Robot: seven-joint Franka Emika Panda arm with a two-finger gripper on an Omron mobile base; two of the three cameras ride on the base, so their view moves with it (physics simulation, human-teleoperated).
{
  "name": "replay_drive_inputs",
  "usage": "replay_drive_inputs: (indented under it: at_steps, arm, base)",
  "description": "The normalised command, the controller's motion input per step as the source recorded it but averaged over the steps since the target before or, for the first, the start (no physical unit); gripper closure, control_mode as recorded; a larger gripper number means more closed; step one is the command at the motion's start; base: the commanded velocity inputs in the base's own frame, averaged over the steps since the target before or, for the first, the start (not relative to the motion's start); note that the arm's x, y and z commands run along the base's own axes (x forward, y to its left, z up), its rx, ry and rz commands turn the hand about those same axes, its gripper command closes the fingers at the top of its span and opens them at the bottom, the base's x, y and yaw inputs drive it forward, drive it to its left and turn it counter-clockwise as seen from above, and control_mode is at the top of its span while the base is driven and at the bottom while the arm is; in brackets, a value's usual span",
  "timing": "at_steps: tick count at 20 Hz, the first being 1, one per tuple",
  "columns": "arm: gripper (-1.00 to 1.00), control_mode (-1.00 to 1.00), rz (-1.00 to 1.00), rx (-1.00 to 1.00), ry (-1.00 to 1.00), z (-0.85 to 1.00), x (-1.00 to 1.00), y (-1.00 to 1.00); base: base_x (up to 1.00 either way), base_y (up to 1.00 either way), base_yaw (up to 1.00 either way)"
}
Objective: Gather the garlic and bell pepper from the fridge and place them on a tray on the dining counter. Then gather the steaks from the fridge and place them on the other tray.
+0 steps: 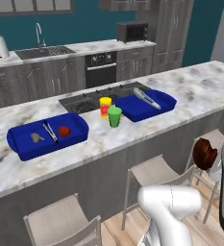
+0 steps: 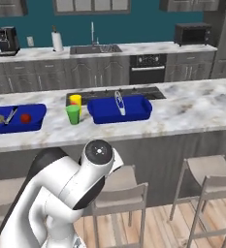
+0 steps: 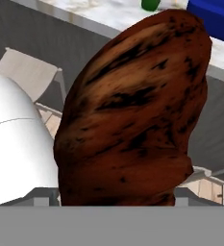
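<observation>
The gripper [image 3: 116, 204] is closed on the dark brown steak [image 3: 132, 115], which stands upright between the jaws in the hand view, long axis running up and away from the fingers. In the left base view the steak [image 1: 205, 153] hangs low at the right edge, below the dining counter [image 1: 200, 91] rim and above the stools. The target, judged to be the right tray [image 1: 144, 105], which holds only tongs [image 1: 146, 98], lies up, forward and to the left of the steak. The left tray [image 1: 48, 135] already carries the garlic [image 1: 36, 137] and bell pepper [image 1: 64, 130]. Hidden: the fingertips and contact points, covered by the steak; the raw steak's whereabouts cannot be told. Two cups [image 1: 111, 113] stand between the trays.
</observation>
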Motion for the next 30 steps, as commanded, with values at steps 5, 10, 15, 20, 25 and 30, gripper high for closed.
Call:
replay_drive_inputs:
  at_steps: [5, 10, 15, 20, 25, 30]
  arm:
    - [1.00, 1.00, 0.00, 0.00, 0.00, 0.00, 0.00, 0.00]
    - [1.00, 1.00, 0.00, 0.00, 0.00, 0.00, 0.00, 0.00]
    - [1.00, 1.00, 0.00, 0.00, 0.00, 0.00, 0.00, 0.00]
    - [1.00, 1.00, 0.00, 0.00, 0.00, 0.00, 0.00, 0.00]
    - [1.00, 1.00, 0.00, 0.00, 0.00, 0.00, 0.00, 0.00]
    - [1.00, 1.00, 0.00, 0.00, 0.00, 0.00, 0.00, 0.00]
  base:
    - [0.70, 0.97, -0.22]
    - [0.98, 1.00, -0.03]
    - [0.80, 0.88, 0.00]
    - [0.62, 0.38, 0.03]
    - [0.98, 0.40, 0.26]
    - [1.00, 0.29, 0.30]
